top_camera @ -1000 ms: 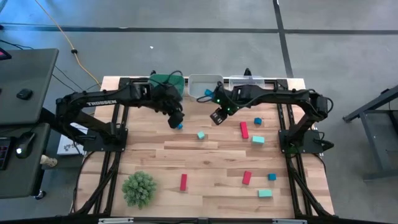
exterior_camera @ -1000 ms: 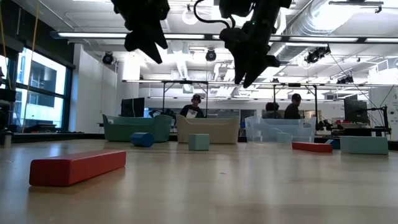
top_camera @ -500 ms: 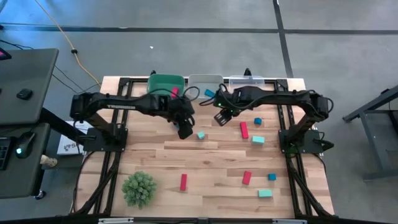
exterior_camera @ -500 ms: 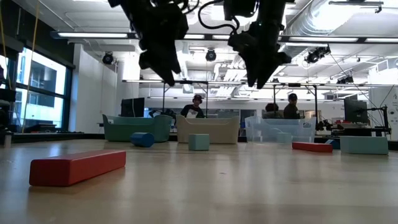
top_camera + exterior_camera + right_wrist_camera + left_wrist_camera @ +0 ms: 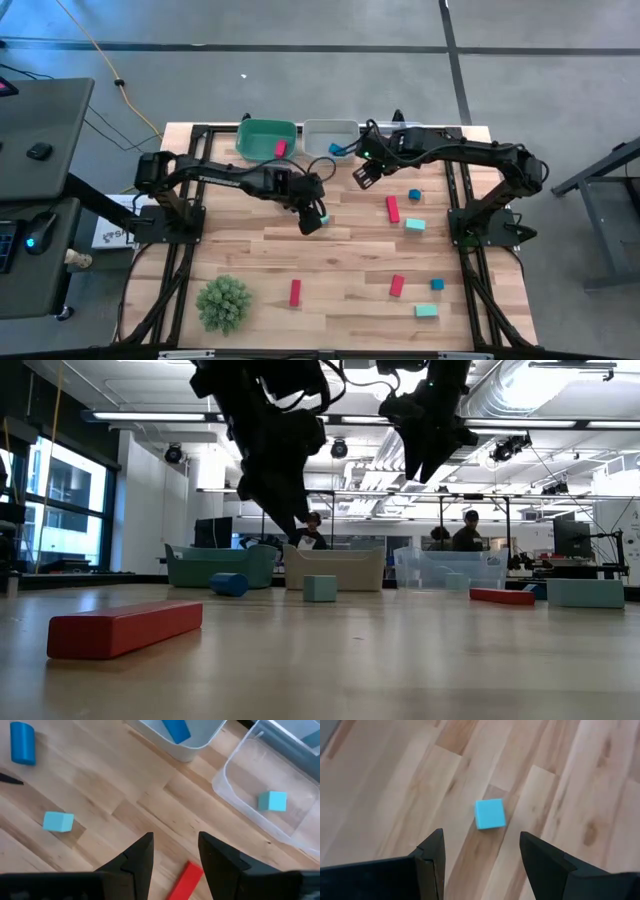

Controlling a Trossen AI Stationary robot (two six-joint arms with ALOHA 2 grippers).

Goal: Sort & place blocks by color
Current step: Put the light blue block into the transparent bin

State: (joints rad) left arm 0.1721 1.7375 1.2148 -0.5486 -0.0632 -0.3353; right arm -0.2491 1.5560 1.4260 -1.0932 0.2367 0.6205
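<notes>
My left end effector hangs open over a teal cube mid-worktop, bare wood all round. The wrist view shows my empty, part-open right end effector near the clear bin.

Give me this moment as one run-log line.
left gripper: open, above teal cube | right gripper: open, empty, near bins | grey bin: blue block inside

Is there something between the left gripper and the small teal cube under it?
Nothing visible. The left gripper hangs open above the teal cube, which lies alone on bare wooden table.
</notes>
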